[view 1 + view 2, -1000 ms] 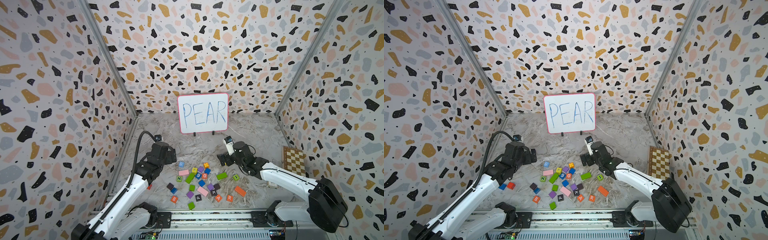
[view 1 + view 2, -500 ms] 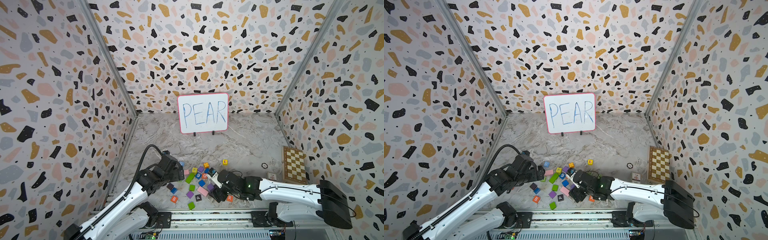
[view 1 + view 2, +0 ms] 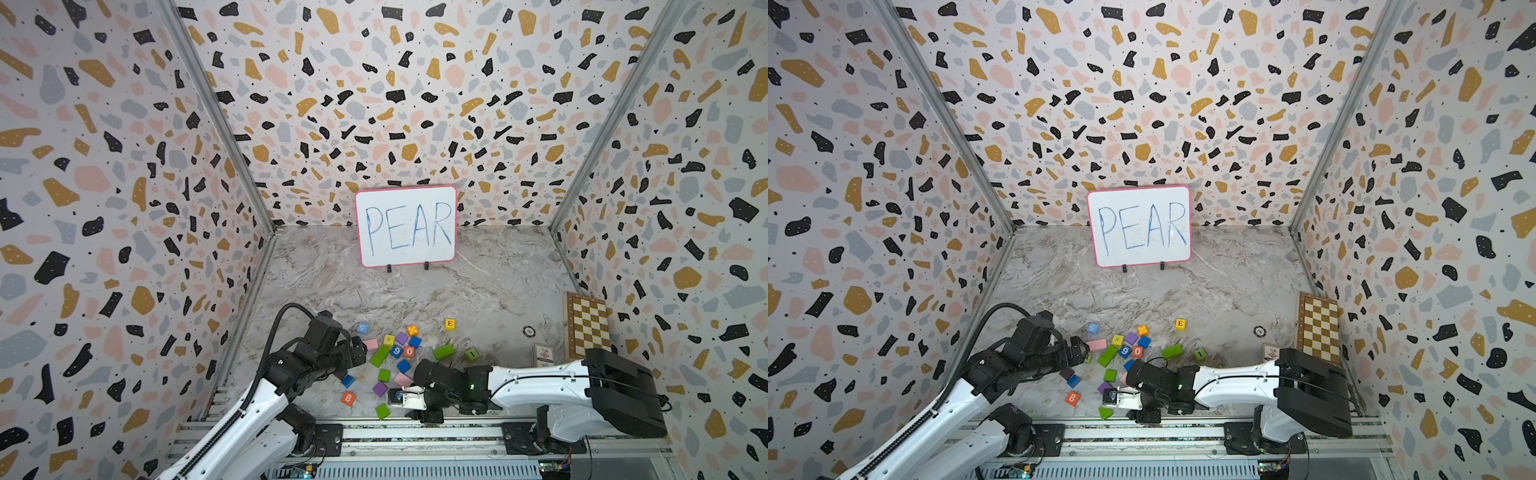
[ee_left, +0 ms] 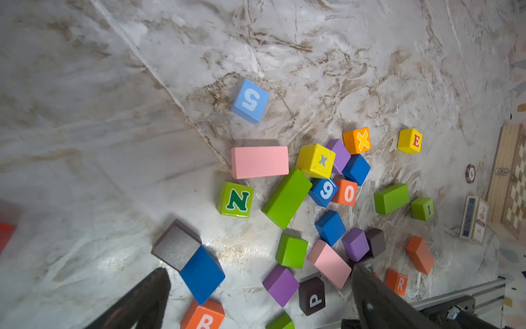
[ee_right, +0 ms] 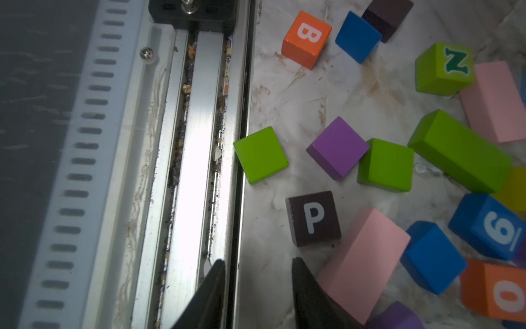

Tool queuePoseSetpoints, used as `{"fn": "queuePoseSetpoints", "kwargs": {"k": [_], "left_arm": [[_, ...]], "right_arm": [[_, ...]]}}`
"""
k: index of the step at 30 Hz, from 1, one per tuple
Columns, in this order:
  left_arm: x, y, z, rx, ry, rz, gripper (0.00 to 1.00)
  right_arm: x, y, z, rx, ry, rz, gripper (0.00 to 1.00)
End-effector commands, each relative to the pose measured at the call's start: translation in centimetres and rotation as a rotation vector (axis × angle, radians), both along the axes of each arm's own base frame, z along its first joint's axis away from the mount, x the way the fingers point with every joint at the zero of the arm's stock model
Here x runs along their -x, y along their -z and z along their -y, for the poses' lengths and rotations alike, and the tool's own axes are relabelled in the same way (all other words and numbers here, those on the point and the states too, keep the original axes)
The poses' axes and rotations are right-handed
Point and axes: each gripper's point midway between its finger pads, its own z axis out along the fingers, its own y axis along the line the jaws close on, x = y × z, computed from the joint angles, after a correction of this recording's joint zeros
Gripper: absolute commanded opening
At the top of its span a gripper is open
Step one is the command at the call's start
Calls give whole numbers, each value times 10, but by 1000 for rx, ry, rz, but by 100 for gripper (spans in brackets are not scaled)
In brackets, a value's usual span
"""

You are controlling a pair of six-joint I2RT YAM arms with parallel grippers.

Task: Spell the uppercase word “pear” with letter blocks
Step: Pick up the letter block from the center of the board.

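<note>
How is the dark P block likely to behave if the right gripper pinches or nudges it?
The P block looks like a solid painted cube, so it is probably rigid and light. It sits flat, so it should slide rather than roll. The pink block lies close beside it, so a push may jostle that.

Enclosure: three terrazzo-patterned walls flecked black, ochre, pink and grey; aluminium corner posts; grey-white marbled floor; aluminium rail along near edge; evenly lit.
</note>
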Motion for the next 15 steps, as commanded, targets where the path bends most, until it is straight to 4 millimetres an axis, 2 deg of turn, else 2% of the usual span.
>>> {"fn": "queuePoseSetpoints", "kwargs": {"k": [1,9,15], "left_arm": [[-9,-9,9,58,53,14,99],[-20,-4,8,96,41,-18,99],[-22,0,7,107,27,-25,99]], "right_arm": [[-9,-19,-22,-85,-95,75,39],[-28,-18,-30,-82,-103,99,40],[-32,-10,-37,-67,-116,92,42]]}}
